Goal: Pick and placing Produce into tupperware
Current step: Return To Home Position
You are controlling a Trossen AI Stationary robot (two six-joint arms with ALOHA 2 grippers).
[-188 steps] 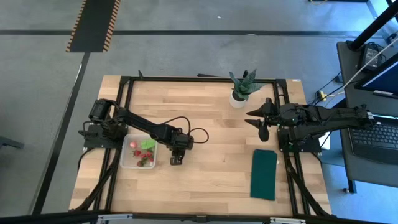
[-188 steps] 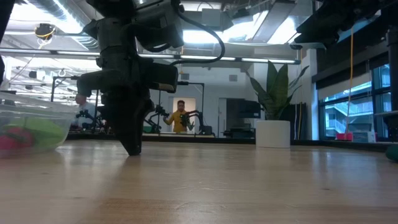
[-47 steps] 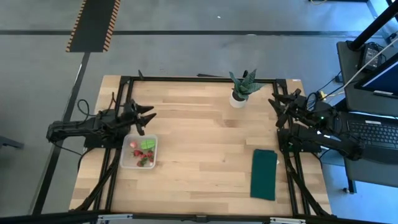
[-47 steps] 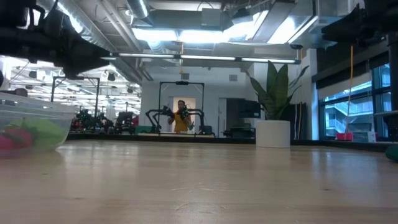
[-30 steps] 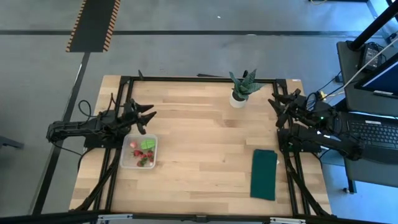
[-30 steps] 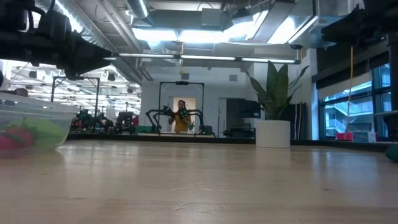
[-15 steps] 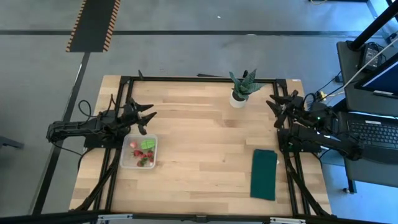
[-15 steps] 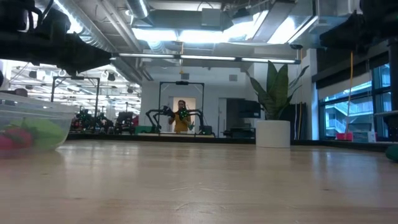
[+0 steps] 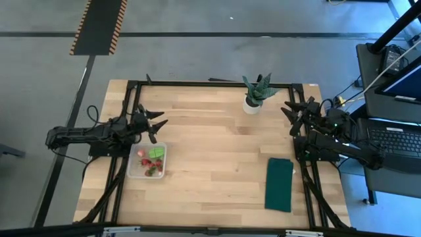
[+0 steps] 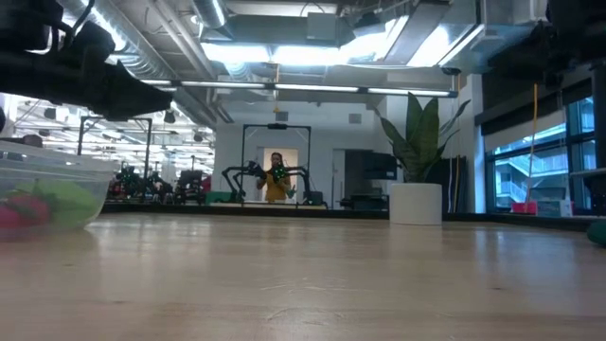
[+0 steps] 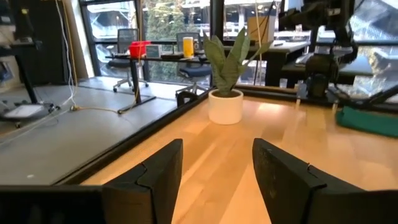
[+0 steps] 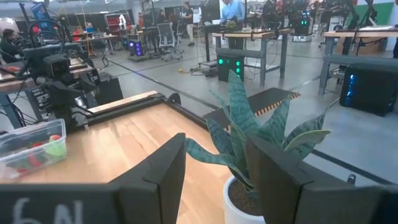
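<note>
The clear tupperware (image 9: pixel 135 172) stands near the table's left edge. It holds red strawberry-like produce (image 9: pixel 151 170) and a light green leafy piece (image 9: pixel 156 152), which also show in the low view as the red and green produce (image 10: pixel 43 204). My left gripper (image 9: pixel 156 125) hovers open just beyond the tupperware's far side, pointing level toward the table's right; its wrist view shows nothing between its fingers (image 11: pixel 155 174). My right gripper (image 9: pixel 289 115) hangs open at the far right, beside the potted plant (image 9: pixel 255 92), its fingers (image 12: pixel 161 168) empty.
A spiky green plant in a white pot (image 11: pixel 225 102) stands at the table's far edge, right of the middle. A dark green cloth (image 9: pixel 279 184) lies flat near the right front. A black frame (image 9: pixel 210 83) rims the table. Bare wood (image 9: pixel 210 151) spans the middle.
My left gripper has risen and drawn back toward the table's left edge, turned from pointing down to level, and opened wider. The produce and the tupperware have kept still.
</note>
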